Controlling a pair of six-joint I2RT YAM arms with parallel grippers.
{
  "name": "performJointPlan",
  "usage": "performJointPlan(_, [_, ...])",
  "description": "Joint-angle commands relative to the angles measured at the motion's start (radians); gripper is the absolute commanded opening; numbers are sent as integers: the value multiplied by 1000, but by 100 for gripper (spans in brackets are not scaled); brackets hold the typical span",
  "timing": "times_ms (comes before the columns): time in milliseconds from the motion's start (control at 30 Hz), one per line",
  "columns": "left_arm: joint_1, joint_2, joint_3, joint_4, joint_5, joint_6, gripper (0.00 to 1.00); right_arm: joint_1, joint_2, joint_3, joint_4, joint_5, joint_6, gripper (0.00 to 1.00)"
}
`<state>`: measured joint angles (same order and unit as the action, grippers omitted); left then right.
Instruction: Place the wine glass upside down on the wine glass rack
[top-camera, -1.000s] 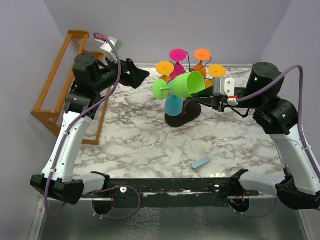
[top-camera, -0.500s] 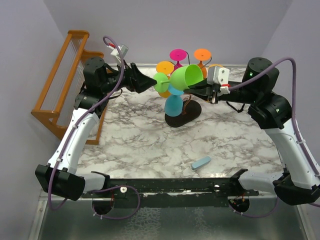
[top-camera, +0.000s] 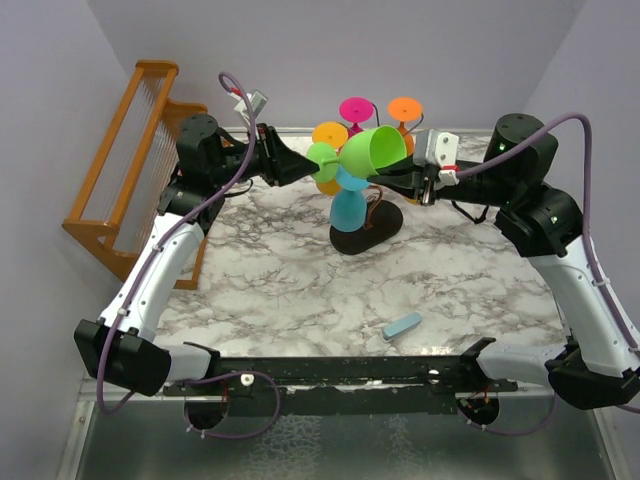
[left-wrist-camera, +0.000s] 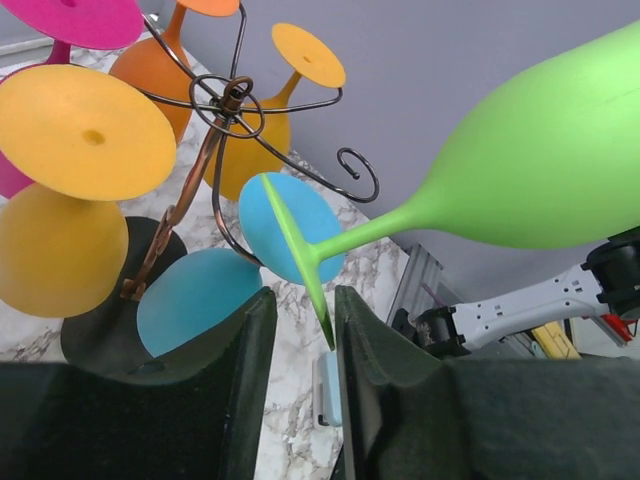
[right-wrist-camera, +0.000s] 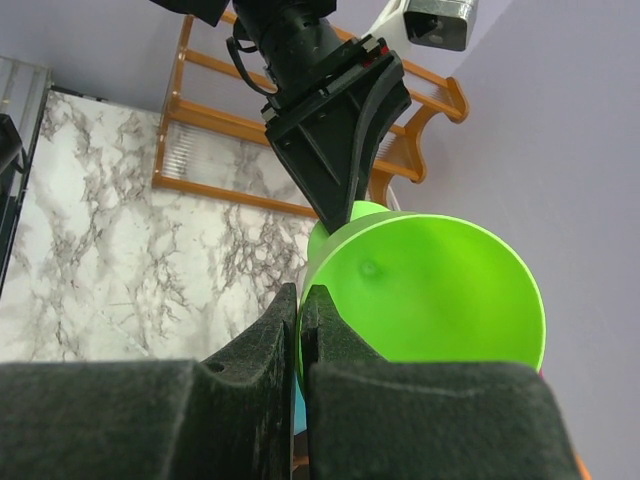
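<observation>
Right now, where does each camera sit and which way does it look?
Top: high behind, looking down on the table; left arm, right arm show.
Left wrist: faces wire rack and green glass; own fingers flank its foot.
Right wrist: faces wooden rack; own fingers pinch the glass's rim.
Shared: all see the green glass.

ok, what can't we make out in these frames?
Top: which wine glass rack arms are free; hung glasses cover them.
Left wrist: whether the left fingers touch the wine glass foot; it's edge-on.
Right wrist: rack mostly hidden behind the glass's bowl; right fingers cover the gripped rim.
</observation>
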<state>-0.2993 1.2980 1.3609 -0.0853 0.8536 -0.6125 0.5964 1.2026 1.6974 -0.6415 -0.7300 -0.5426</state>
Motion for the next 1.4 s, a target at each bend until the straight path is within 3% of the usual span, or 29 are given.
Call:
performJointPlan(0, [-7, 4, -21, 70, 51, -47, 30, 6, -4, 2, 45, 23, -1, 1])
performJointPlan(233, [-10, 15, -30, 85, 65, -71, 16, 6, -3, -9, 45, 9, -6, 1])
performJointPlan(400, [-9, 9, -27, 90, 58, -71, 0, 6, -7, -32, 33, -22, -26, 6])
performJointPlan(1000, [22, -17, 103, -115, -190, 159, 0, 6, -67, -22, -104, -111, -143, 52])
performJointPlan(1200, [22, -11, 168, -186, -295, 270, 0, 3, -98, 10, -167, -162, -190, 59])
performJointPlan(1367, [19, -5, 218, -228, -355, 329, 0, -16, -120, 57, -175, -109, -157, 60])
